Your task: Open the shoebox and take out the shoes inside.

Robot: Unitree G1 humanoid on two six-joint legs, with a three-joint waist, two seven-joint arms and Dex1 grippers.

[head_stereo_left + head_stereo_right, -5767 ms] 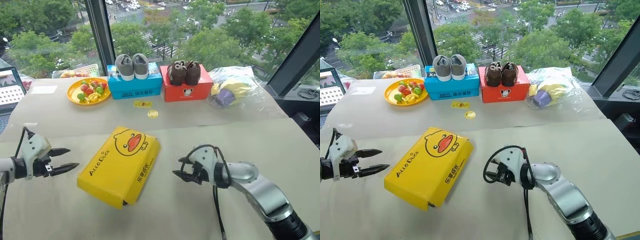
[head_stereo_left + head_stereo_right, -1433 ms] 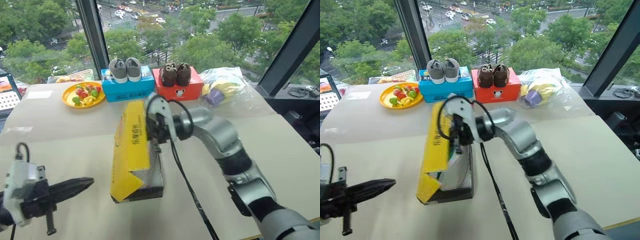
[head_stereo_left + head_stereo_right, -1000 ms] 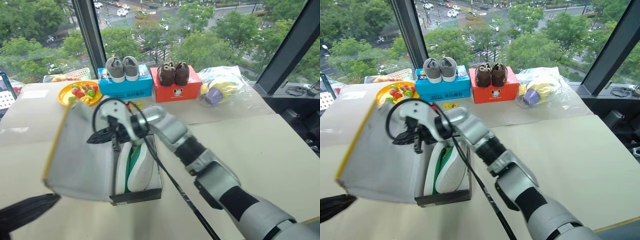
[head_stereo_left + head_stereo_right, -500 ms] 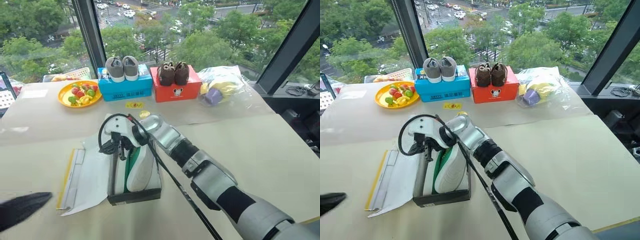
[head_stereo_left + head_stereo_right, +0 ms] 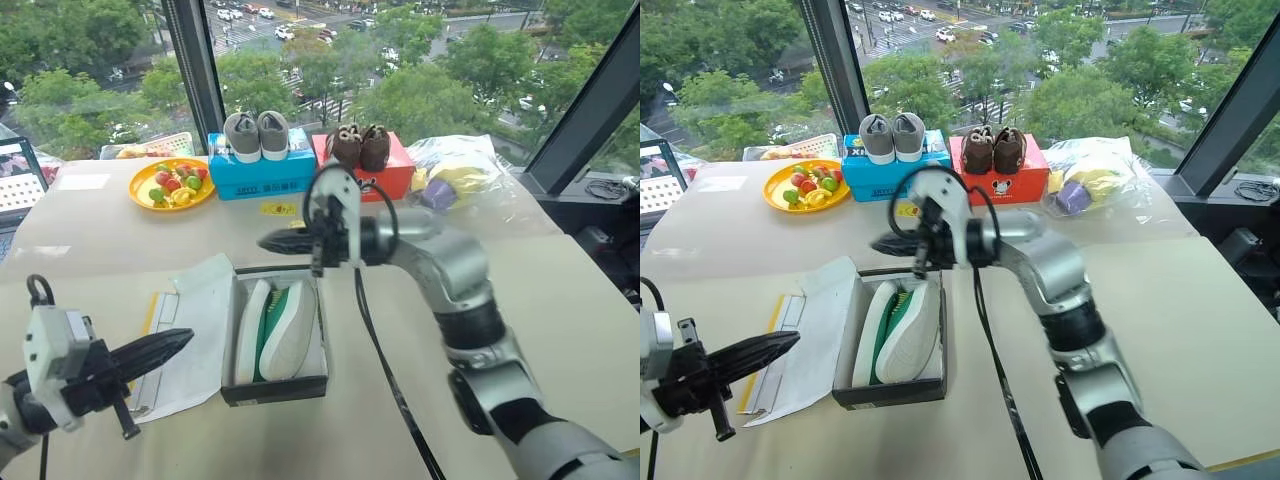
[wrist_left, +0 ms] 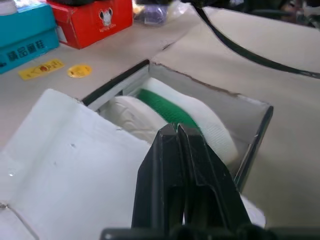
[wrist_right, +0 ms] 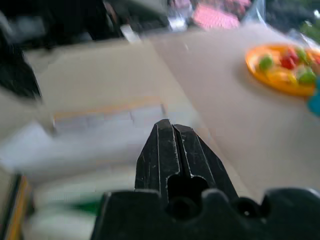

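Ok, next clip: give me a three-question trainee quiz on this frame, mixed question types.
1. True or false: the shoebox lies open with its lid folded flat to the robot's left.
2. The shoes are: A) in the right gripper, B) in the base, C) on the table.
3. Fill in: both grippers' fingers are ___, the left gripper included.

Key: 1 true; 2 B; 3 shut.
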